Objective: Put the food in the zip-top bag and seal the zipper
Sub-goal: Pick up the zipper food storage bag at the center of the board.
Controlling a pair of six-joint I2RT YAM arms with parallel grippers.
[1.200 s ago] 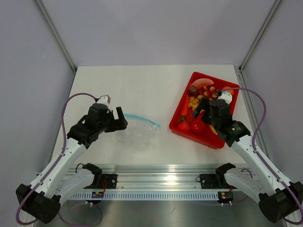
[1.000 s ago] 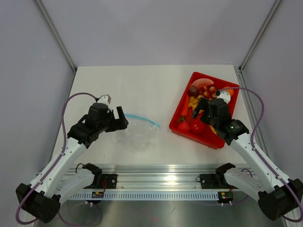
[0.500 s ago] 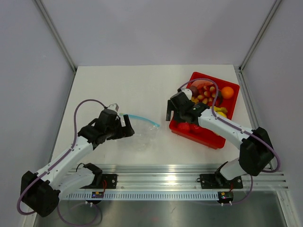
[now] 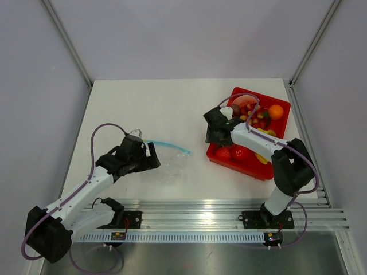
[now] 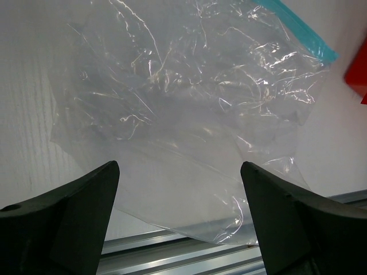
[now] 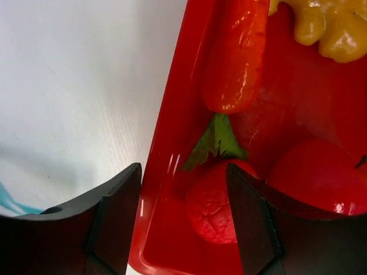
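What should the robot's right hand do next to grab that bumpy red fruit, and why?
Probably slide the right hand a little further over the red tray before closing. One finger looks to be outside the tray wall, so the wall sits between the fingers along with the bumpy red fruit. Closing now might pinch the tray too.

Bag (image 4: 169,163): clear, crinkled, streaked with white glints.
Zipper (image 4: 169,144): light teal-blue strip.
Tray (image 4: 252,167): glossy red.
Carrot (image 6: 235,57): orange.
Leaf (image 6: 215,143): green.
Strawberry (image 6: 209,209): red, pebbled skin.
Red ball (image 6: 321,177): smooth, shiny.
Lumpy piece (image 6: 327,28): yellow.
Orange ball (image 4: 276,112): plain orange.
Table (image 4: 160,109): off-white, no pattern.
Arms (image 4: 80,192): white links, black joints.
Cables (image 4: 92,152): purple.
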